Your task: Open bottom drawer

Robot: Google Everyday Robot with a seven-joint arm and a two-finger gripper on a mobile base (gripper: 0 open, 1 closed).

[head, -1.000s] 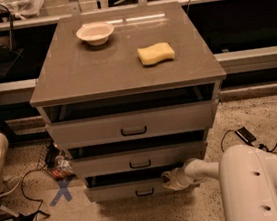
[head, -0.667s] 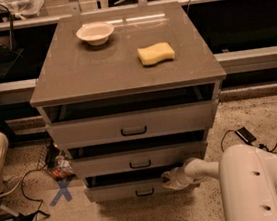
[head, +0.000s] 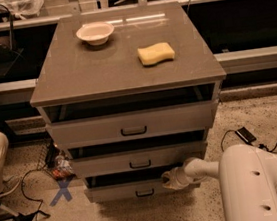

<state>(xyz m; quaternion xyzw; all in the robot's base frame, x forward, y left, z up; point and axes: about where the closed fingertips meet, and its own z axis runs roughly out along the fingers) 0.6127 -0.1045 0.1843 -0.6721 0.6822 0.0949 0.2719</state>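
Observation:
The bottom drawer (head: 118, 191) is the lowest grey front of the cabinet, with a small black bar handle (head: 145, 193) at its centre. It stands pulled out a little, with a dark gap above it. My gripper (head: 169, 179) is at the drawer's top edge, just right of the handle, at the end of my white arm (head: 248, 184) that reaches in from the lower right. The middle drawer (head: 139, 160) and top drawer (head: 132, 125) above it also stand slightly out.
A white bowl (head: 95, 33) and a yellow sponge (head: 156, 53) lie on the cabinet top (head: 73, 75). Cables and a blue X mark (head: 62, 191) are on the floor at the left. A black box (head: 245, 135) with a cable lies on the floor at the right.

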